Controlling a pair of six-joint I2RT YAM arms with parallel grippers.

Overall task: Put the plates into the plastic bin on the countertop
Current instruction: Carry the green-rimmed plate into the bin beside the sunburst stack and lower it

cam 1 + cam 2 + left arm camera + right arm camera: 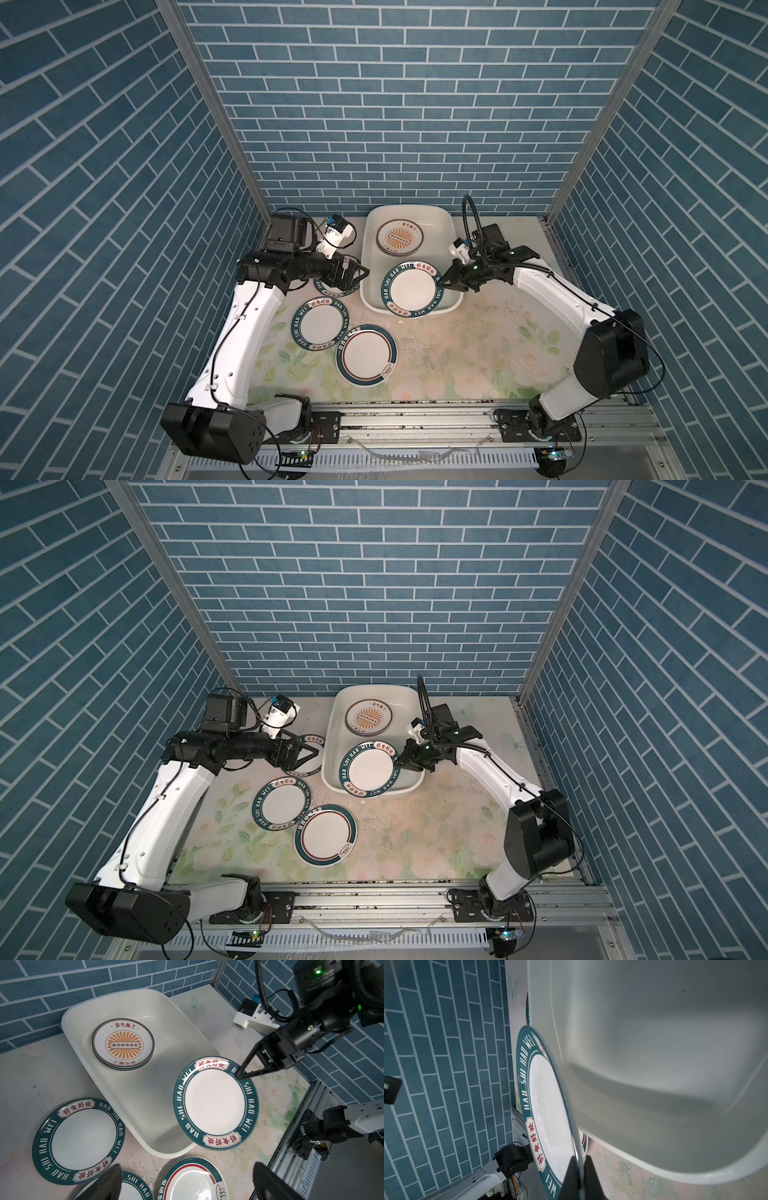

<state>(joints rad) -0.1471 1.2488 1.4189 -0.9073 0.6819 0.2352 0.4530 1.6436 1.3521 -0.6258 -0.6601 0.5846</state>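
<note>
Blue brick-pattern walls (395, 104) close in three sides of the pale flower-printed countertop (478, 345). Two white-and-black arms reach in from the front rail, the left arm (245, 328) and the right arm (552, 295).

Between them, toward the back, we see the large white rectangular plastic bin (371, 249). At its far end lies a stack of cream plates with an orange sunburst centre (400, 237) (we cannot count them from here).

A round white plate with a dark teal lettered rim (413, 289) hangs over the bin's near end, apart from the stack, with its front edge overhanging the near rim. The right gripper (440, 283) is clamped on this plate's right edge, just above the bin's right wall.

Three more plates lie on the countertop left of the bin:
- A second lettered plate (322, 328) lies nearer the front.
- A teal-and-red ringed plate (366, 356) meets it at the edge; we cannot tell which lies on top.
- A third lettered plate (321, 286) sits just beside the bin's left wall.

That third plate is half hidden under the left gripper (187, 1164), which hovers above it with jaws spread wide, holding nothing.
</note>
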